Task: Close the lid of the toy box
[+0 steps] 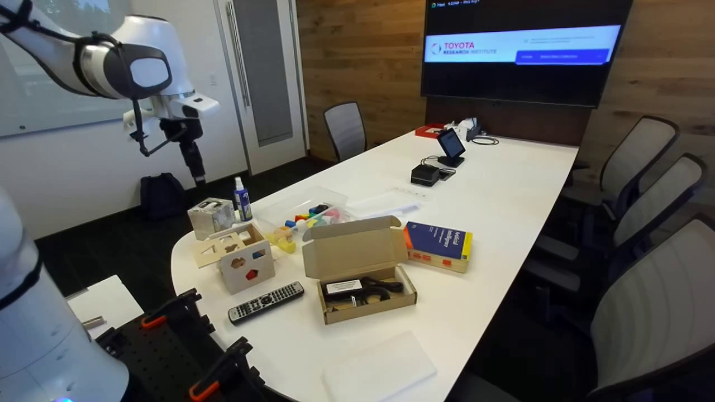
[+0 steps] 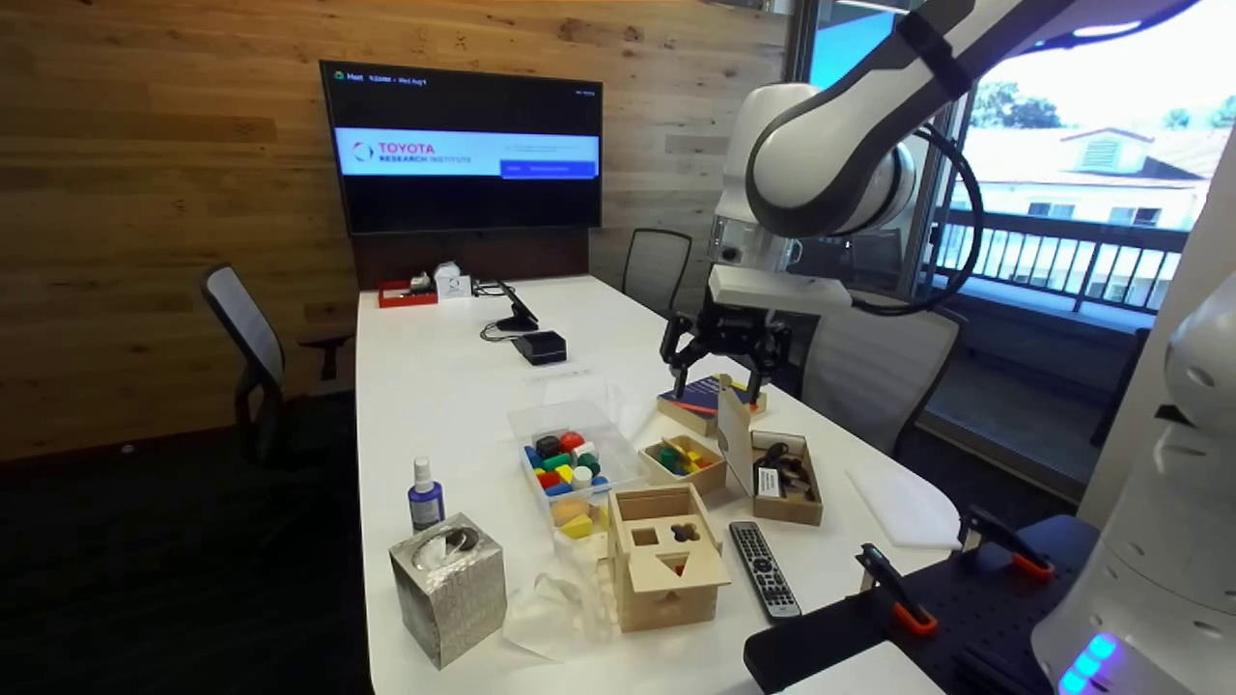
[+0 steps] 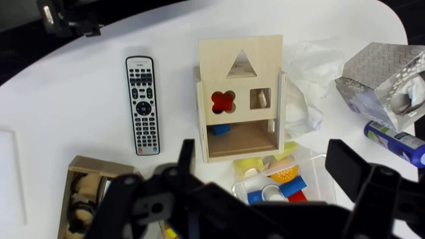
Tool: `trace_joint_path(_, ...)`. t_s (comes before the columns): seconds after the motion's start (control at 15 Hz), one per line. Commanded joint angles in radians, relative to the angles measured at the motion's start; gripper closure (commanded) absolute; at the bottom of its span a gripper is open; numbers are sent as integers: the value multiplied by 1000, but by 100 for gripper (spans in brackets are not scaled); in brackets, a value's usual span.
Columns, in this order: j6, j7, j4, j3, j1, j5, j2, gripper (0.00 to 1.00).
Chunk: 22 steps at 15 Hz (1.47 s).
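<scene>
The toy box, a small pale wooden cube with cut-out holes, stands on the white table in both exterior views (image 1: 237, 277) (image 2: 642, 610) and the wrist view (image 3: 244, 156). Its lid (image 3: 240, 99), with triangle, square and clover holes, sits between the side walls, slid partly out. It overhangs one edge (image 1: 206, 258) (image 2: 640, 571), and the opposite part of the top is open. A blue block (image 3: 220, 128) shows inside; red shows through the clover hole. My gripper (image 3: 261, 149) is open and empty, well above the table (image 2: 716, 391) (image 1: 198, 180), touching nothing.
A remote (image 3: 143, 106) lies beside the toy box. A tissue box (image 2: 449, 594), spray bottle (image 2: 426, 502) and crumpled plastic bag (image 3: 303, 106) are on the other side. A clear tub of blocks (image 2: 618, 473), an open cardboard box (image 1: 368, 312) and a book (image 1: 438, 245) stand near.
</scene>
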Motion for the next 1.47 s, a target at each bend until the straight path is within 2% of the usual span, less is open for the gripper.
trace_joint_path(0.0, 49, 121, 44, -1, 11, -26, 153, 0)
trace_joint_path(0.47, 321, 138, 43, -40, 78, -49, 395, 0)
trace_joint_path(1.13, 423, 229, 86, -134, 263, -91, 610, 0)
trace_joint_path(1.4, 433, 217, 113, -170, 307, -94, 690, 0)
